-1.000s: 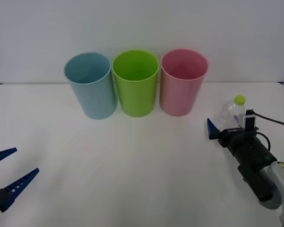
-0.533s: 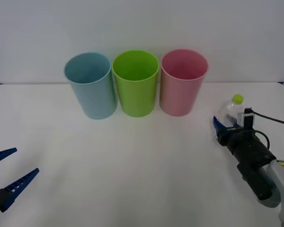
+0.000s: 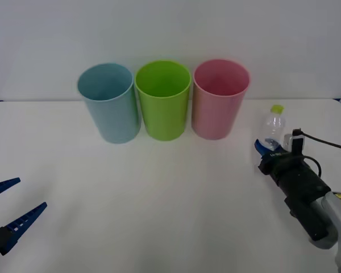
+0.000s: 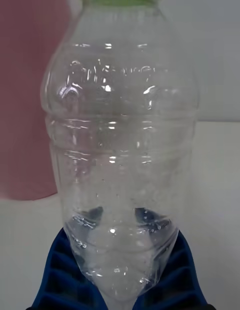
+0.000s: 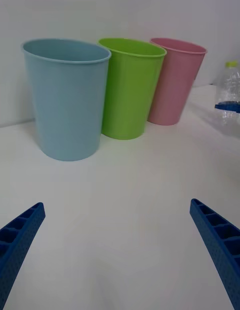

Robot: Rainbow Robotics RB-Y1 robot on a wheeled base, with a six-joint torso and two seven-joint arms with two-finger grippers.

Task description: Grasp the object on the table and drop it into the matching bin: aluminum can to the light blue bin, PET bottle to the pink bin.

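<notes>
The right pincer (image 3: 271,149), clamped on the small clear plastic bottle with a yellow-green cap (image 3: 273,128), has it at the right of the white desk (image 3: 159,193), nearer the tall pink plastic bin (image 3: 219,102) than a second ago. The left pincer (image 3: 8,213) stays spread wide, above the desk's left.

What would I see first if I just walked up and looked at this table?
Probably the three big cups in a row at the back of the white table: the light blue bin on the left, a lime green bin in the middle and the pink bin on the right. Next, the little clear PET bottle with its yellow-green cap, pinched low down by the right gripper just right of the pink bin.
</notes>
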